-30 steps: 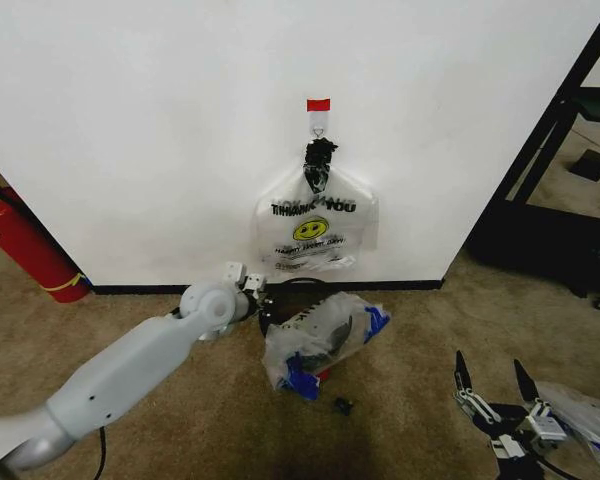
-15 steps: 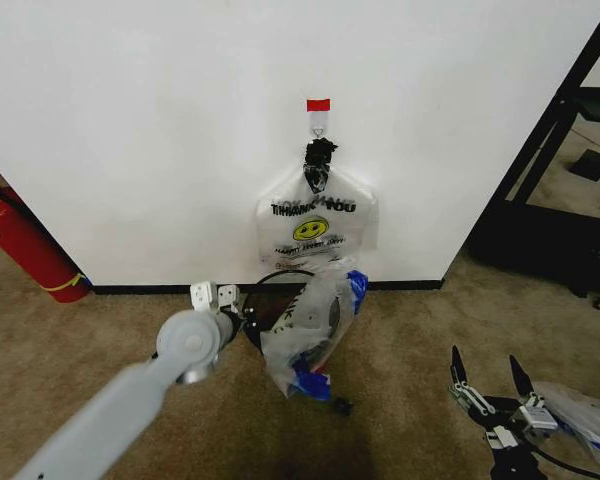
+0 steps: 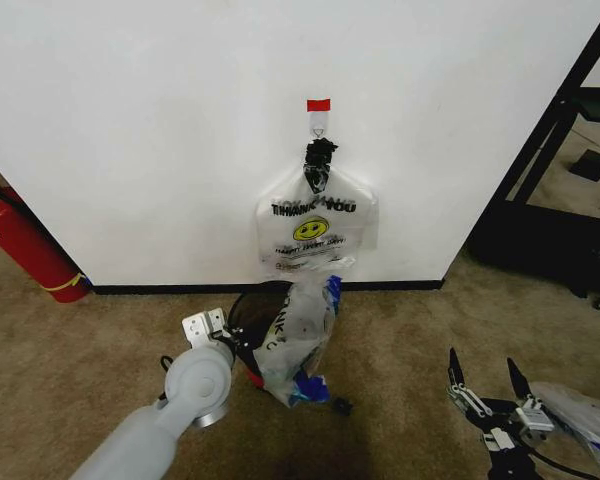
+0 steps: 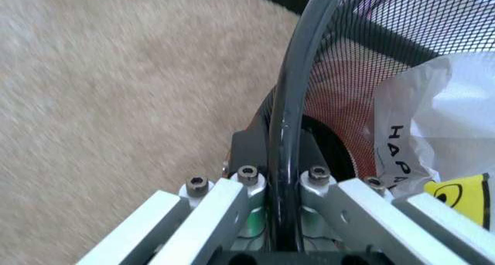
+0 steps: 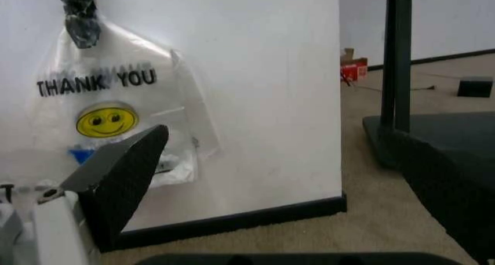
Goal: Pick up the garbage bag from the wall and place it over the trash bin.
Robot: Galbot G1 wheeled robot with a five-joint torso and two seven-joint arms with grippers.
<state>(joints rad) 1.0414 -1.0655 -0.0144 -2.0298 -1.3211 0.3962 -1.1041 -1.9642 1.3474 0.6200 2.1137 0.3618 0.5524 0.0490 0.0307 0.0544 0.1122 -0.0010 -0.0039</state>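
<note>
The trash bin (image 3: 248, 312), black mesh with a red base, stands tilted on the carpet just before the wall (image 3: 160, 140). My left gripper (image 3: 235, 338) is shut on its rim; the left wrist view shows the rim (image 4: 283, 131) clamped between my fingers (image 4: 232, 207). The garbage bag (image 3: 302, 325), crinkly and translucent with blue patches, hangs from the bin's mouth down its right side, and its lettering and yellow smiley show in the bag (image 4: 433, 120). Low at the right, my right gripper (image 3: 483, 372) hovers open over the carpet with nothing in it.
A fuller white "THANK YOU" bag (image 3: 316, 225) hangs from the hook under red tape (image 3: 318, 105). A red fire extinguisher (image 3: 25, 245) leans at the left. A black frame (image 3: 565, 130) stands at the right. A small black piece (image 3: 342, 406) lies on the carpet.
My left gripper has drawn the bin by its rim to the left and towards me, tipping it more upright. The bag came along with it. The right gripper barely shifted.
</note>
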